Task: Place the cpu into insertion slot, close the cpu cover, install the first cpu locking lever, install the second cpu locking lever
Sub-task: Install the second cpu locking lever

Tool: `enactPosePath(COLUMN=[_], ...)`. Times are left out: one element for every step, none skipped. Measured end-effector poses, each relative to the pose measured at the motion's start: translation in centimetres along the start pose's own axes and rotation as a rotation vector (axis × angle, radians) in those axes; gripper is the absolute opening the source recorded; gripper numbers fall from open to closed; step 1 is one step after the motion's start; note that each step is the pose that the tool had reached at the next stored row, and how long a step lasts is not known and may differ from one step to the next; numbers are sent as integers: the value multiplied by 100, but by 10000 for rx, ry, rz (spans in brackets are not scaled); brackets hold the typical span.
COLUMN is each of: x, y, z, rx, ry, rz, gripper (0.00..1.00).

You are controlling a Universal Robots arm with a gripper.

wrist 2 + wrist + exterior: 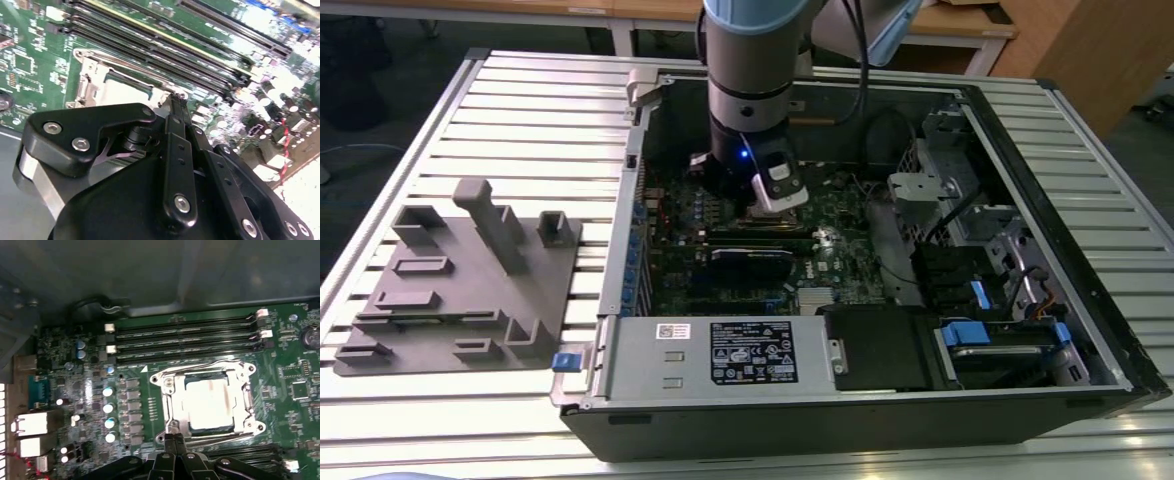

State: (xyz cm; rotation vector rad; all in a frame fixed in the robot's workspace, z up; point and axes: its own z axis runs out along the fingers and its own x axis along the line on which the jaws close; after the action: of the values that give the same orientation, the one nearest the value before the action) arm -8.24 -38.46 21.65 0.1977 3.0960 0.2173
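In the first wrist view the cpu (209, 407) lies flat in the insertion slot (248, 396), its grey top showing through the window of the cpu cover (172, 405), which lies down over it. My gripper (173, 437) stands at one corner of the socket, its two black fingers pressed together, tips at the cover's edge beside a thin wire lever (220, 436). The second wrist view shows the same gripper (176, 100) with its tips at the rim of the cpu cover (92, 75). In the exterior view the arm (747, 150) reaches straight down into the open computer case (1067, 200).
Long black memory slots (185, 335) run along both sides of the socket. Capacitors (108, 407) and rear port blocks (32, 425) stand nearby. In the exterior view a power supply (714, 355) and drive bays (987, 300) crowd the case, and a grey fixture (467, 280) lies at that view's left.
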Motion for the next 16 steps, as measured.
enactPosePath(x=[-19,-38,-57,-73,-87,-99,-110,-115,-117,-118,-122,-129,-139,-152,-166,-181], y=[12,24,37,49,61,75,92,119,150,183,211,235,257,274,290,305], z=[2,5,7,9,11,14,17,21,26,30,35,39,43,47,50,54], rx=[30,58,87,117,149,179,210,248,295,346,379,405,425,440,451,460], ry=[-4,-7,-12,-15,-19,-23,-28,-31,-38,-43,-49,-51,-53,-55,-56,-58], rz=[0,0,-1,-1,-2,-3,-4,-3,-7,-9,-11,-11,-12,-15,-15,-14], gripper=[11,11,11,11,11,11,11,11,11,11,11,11,11,11,11,11])
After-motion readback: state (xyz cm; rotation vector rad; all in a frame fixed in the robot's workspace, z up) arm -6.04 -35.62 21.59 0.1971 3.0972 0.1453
